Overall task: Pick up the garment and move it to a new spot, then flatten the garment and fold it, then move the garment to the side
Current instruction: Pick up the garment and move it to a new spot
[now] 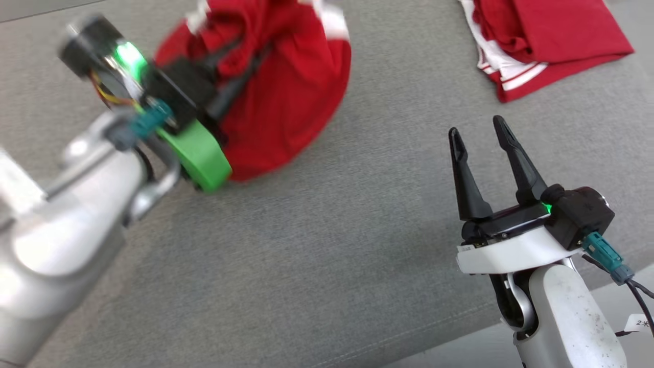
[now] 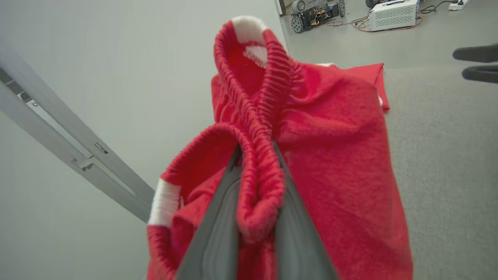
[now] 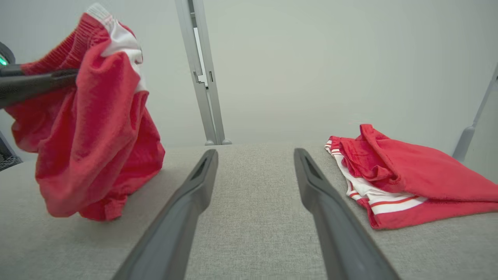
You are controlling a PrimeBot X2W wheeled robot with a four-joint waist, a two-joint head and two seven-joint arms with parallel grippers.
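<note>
1. On the left, the left claw (image 2: 257, 155) has its two smooth dark fingers drawn narrow, pinching the ribbed, gathered elastic waistband (image 2: 253, 116) of the red cloth garment (image 1: 291, 97). A glossy green plastic ring (image 1: 202, 153) sits at that wrist.
2. The red cloth garment hangs bunched and wrinkled from that grip at the far left. It has a white ribbed stripe (image 2: 165, 202) on the band, and its lower end reaches down to the bench.
3. The grey bench (image 1: 327, 245) has a coarse woven cover with a stitched seam near its front edge.
4. At the near right, the right claw (image 1: 475, 128) stands wide with nothing between its long tapered fingers.
5. A small white paper tag (image 1: 641, 323) on its cable has handwriting cut off by the edge; I cannot read it fully.
6. At the far right lies a second red garment with white striped trim (image 1: 557, 36), loosely folded.
</note>
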